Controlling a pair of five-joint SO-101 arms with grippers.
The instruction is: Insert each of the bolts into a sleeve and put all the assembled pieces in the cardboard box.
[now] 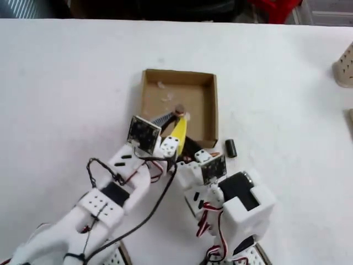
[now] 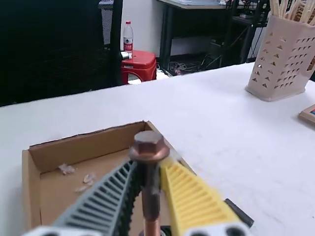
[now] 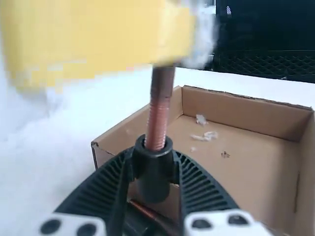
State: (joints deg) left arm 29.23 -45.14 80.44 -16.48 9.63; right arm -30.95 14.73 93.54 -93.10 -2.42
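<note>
Left jaws clamp the bolt (image 2: 150, 182) below its head, right jaws the sleeve (image 3: 153, 169); we judge both rigid, slick.

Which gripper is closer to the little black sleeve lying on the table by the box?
Right. The right gripper, at the box's near wall, is just beside the loose sleeve; the left gripper is farther off, over the box.
</note>
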